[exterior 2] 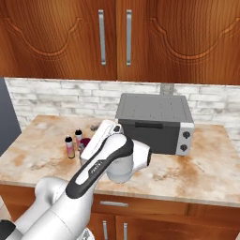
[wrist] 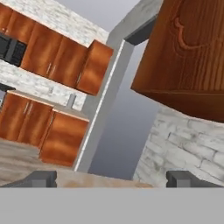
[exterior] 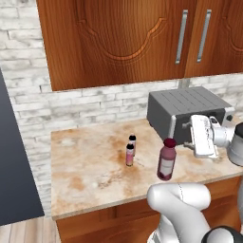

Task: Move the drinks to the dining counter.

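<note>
Left base view, left to right: two tiny pink bottles [exterior: 130, 154] [exterior: 132, 142] stand close together on the marble counter [exterior: 85, 175], then the maroon bottle [exterior: 166, 159] just in front of the grey toaster oven [exterior: 182, 110]. Gripper [wrist: 111, 178] hangs beside the oven, fingertips [wrist: 41, 178] spread wide apart, grasping nothing

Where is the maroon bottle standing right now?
In the left base view the maroon bottle stands upright on the marble counter, near its front edge, right of the two small pink bottles and in front of the toaster oven.
</note>
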